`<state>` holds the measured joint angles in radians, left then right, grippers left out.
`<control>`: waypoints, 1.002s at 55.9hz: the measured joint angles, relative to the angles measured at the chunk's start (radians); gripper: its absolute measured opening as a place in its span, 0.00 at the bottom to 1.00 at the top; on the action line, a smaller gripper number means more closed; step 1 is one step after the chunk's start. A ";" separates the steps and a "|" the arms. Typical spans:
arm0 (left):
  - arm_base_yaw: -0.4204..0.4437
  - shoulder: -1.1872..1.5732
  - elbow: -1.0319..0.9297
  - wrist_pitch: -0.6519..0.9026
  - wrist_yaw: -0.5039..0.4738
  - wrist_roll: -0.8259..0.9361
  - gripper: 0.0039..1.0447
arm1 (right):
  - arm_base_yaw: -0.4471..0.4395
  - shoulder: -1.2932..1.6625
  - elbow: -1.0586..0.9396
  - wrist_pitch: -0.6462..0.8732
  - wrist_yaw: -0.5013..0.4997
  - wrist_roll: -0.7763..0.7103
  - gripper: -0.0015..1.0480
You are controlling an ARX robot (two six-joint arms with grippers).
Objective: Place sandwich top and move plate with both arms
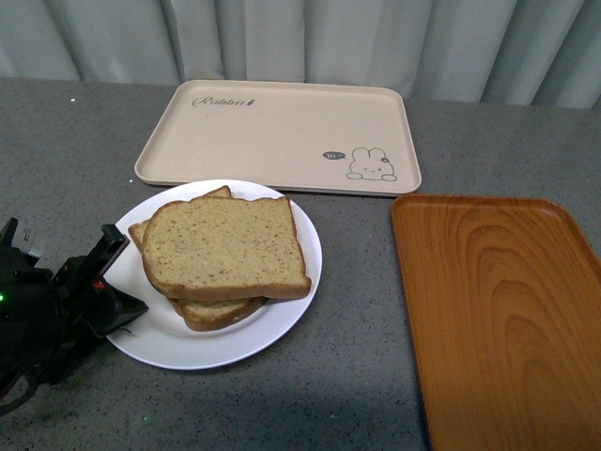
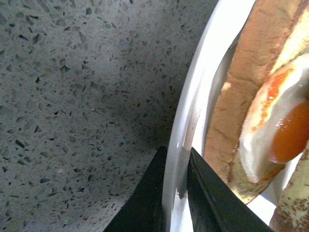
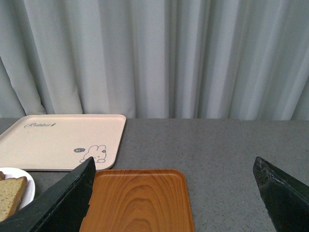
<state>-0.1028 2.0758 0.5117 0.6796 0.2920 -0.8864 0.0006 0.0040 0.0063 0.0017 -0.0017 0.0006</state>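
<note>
Plate: round, white, on the grey table in front of the beige tray, left of the orange tray. Likely rigid, glazed and slick, and breakable if dropped. The only hold is the thin raised rim, best taken at opposite sides to keep it level. Top slice: lies on the stack, skewed so that corners of the bottom slice show beneath it. Likely light, soft and easily dented, and free to slide if the plate tilts. Egg: fried, between the slices, seen only from the left wrist. Left gripper: at the plate's near-left edge, one finger above the rim and one below, clamped on it. How firm the pinch is cannot be read. Right gripper: raised, facing the curtain, fingers spread wide and holding nothing. It is absent from the front view, so its distance from the plate is unclear. Hidden: the plate's underside, most of the egg, and the far side of the rim from the left wrist. The left arm is cut off at the front view's edge.
</note>
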 joint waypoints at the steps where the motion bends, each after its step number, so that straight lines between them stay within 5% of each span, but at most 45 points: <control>1: 0.003 0.000 0.000 0.005 0.005 -0.007 0.09 | 0.000 0.000 0.000 0.000 0.000 0.000 0.91; 40: 0.151 -0.169 -0.213 0.319 0.171 -0.272 0.04 | 0.000 0.000 0.000 0.000 0.000 0.000 0.91; 56: 0.080 -0.175 -0.073 0.172 0.071 -0.323 0.04 | 0.000 0.000 0.000 0.000 0.000 0.000 0.91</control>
<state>-0.0227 1.9011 0.4385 0.8513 0.3634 -1.2091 0.0006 0.0040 0.0063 0.0017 -0.0013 0.0002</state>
